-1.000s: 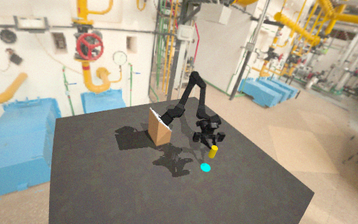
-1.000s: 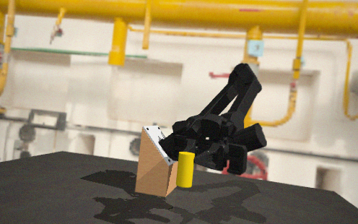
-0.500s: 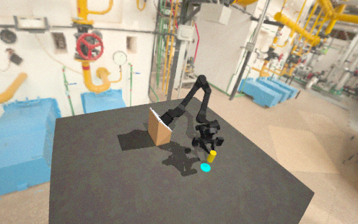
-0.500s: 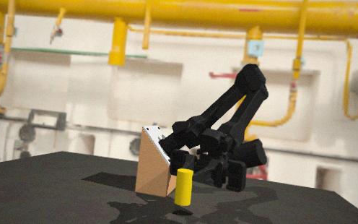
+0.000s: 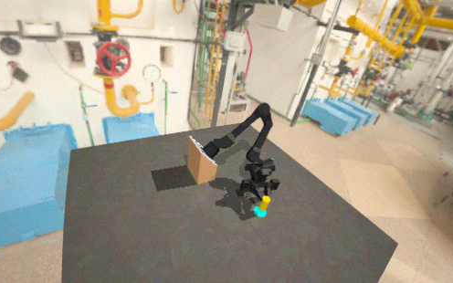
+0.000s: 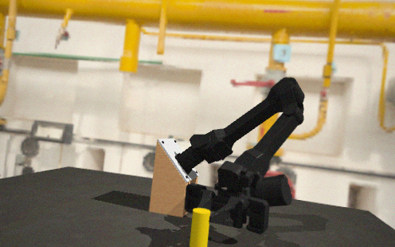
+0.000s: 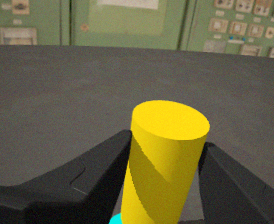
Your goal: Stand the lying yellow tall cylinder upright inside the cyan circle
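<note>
The yellow tall cylinder (image 5: 265,204) (image 6: 200,228) (image 7: 164,169) stands nearly upright, tilted slightly, with its lower end over the cyan circle (image 5: 258,213) on the dark table (image 5: 135,228). My gripper (image 5: 263,197) (image 7: 165,145) is shut on the cylinder, one black finger on each side of its upper half. In the wrist view the cylinder's base covers part of the cyan circle. I cannot tell whether the base touches the table. In the exterior view the circle is out of frame below the cylinder.
A brown wedge block (image 5: 201,165) (image 6: 168,191) with a white plate carries the arm's base, behind and left of the gripper. The table's right edge (image 5: 341,192) lies some way to the right of the circle.
</note>
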Robot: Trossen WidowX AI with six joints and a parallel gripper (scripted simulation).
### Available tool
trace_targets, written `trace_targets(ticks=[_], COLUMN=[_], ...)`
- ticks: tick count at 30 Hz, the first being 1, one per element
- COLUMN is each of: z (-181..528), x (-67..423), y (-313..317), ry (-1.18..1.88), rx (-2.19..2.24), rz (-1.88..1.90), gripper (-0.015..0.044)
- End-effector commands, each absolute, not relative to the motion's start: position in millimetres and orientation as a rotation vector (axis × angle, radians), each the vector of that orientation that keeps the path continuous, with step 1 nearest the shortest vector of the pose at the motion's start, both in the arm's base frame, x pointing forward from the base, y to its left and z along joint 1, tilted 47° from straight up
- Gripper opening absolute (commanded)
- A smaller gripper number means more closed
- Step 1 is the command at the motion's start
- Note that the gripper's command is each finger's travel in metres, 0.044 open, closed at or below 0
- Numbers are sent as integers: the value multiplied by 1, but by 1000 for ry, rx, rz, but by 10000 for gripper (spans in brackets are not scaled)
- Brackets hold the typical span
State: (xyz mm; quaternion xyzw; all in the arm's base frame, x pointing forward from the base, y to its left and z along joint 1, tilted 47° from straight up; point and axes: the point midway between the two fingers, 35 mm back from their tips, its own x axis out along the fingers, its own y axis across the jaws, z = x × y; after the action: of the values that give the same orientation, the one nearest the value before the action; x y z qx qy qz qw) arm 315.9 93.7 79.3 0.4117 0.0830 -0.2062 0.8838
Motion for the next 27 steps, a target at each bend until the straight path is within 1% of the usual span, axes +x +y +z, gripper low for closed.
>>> trace_targets(ticks=[1, 9, 20, 27], z=[73, 60, 60, 60], x=[316, 317, 317, 317], y=[101, 116, 116, 116], ry=[166, 174, 175, 175], rx=[860, 855, 855, 855], rz=[-431, -428, -428, -428], gripper=[105, 105, 105, 289])
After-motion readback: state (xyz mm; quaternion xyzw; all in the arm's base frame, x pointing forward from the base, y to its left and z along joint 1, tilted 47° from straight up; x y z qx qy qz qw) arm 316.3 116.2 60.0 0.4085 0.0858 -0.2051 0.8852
